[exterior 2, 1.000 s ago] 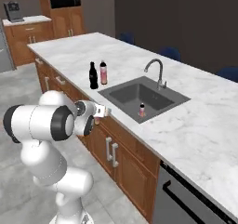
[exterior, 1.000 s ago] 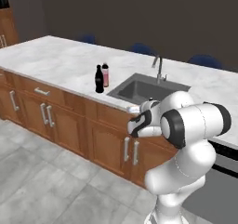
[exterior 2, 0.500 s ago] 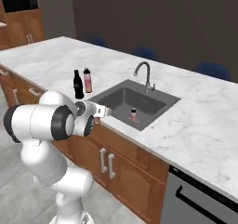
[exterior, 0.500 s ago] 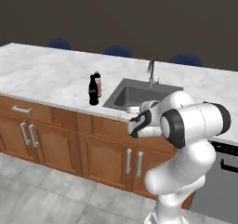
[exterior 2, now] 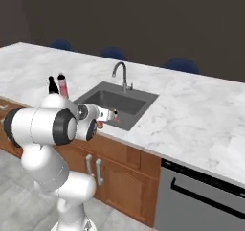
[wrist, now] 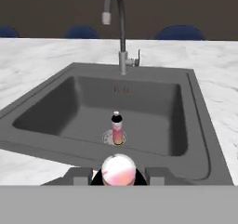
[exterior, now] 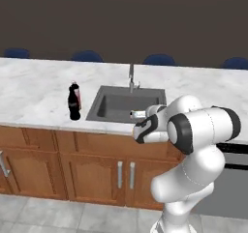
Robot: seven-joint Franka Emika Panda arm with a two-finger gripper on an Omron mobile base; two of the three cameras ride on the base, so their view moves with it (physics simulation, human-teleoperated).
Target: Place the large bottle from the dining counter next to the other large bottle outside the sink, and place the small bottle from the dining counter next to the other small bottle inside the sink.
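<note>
My gripper (wrist: 119, 175) is shut on the small bottle (wrist: 119, 170), whose pale cap faces the hand camera end-on. From the side the small bottle (exterior 2: 110, 115) is upright in the gripper (exterior 2: 106, 115), in front of the sink (exterior 2: 116, 103). Inside the dark basin (wrist: 153, 111) the other small bottle (wrist: 117, 128) stands upright near the drain. Left of the sink (exterior: 123, 106), on the marble dining counter (exterior: 34, 94), the black large bottle (exterior: 73, 105) stands right beside the pink large bottle (exterior: 78, 94). Both also show from the right: the black bottle (exterior 2: 51, 84) and the pink bottle (exterior 2: 62, 85).
A chrome gooseneck faucet (wrist: 118, 23) rises at the sink's far rim. Brown cabinet doors (exterior: 97, 171) run under the counter, with a dishwasher (exterior 2: 201, 196) to the right. Blue chair backs (exterior: 157, 59) line the far side.
The whole picture has shifted as the base moved, so the sink now lies straight ahead. The small bottle stays in the shut gripper.
</note>
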